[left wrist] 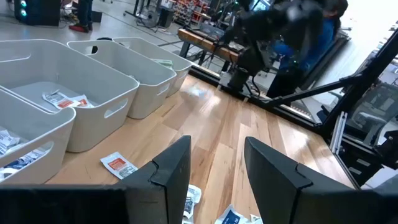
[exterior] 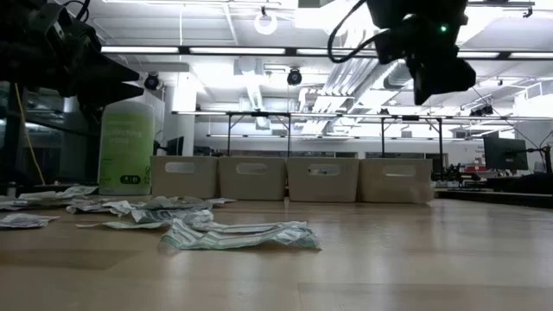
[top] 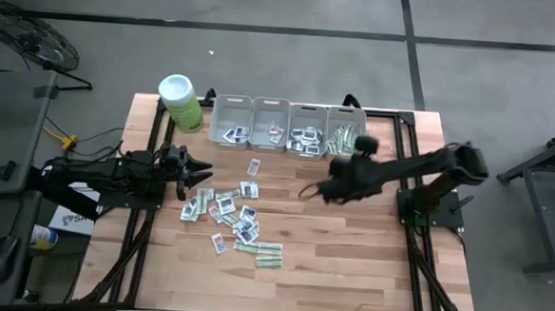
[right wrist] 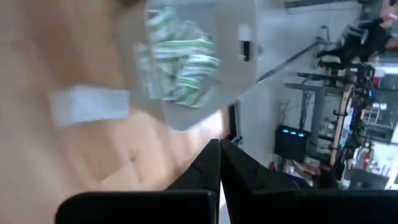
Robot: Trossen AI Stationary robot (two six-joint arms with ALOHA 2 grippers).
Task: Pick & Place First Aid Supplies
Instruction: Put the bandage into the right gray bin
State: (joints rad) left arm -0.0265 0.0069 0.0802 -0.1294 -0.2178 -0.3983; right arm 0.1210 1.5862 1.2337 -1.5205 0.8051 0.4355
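Observation:
The first aid supplies (top: 227, 215) lie as a loose heap of small flat packets on the wooden table, left of its middle; in the low view the packets (exterior: 233, 233) rest flat. One red-printed packet (left wrist: 118, 163) lies just ahead of my left gripper (left wrist: 214, 168), which stands open and level at the heap's left edge (top: 196, 175), holding nothing. My right gripper (top: 358, 160) hovers above the table right of the heap, slanting down, shut with nothing between its fingers (right wrist: 219, 158). In the low view it hangs high (exterior: 441, 82).
Several grey bins (top: 288, 128) stand in a row at the far edge, with packets inside; the rightmost (right wrist: 186, 62) holds green-and-white strips. A lime-green canister (top: 180, 101) stands left of them. A pale glare (right wrist: 90, 104) lies on the wood beside that bin.

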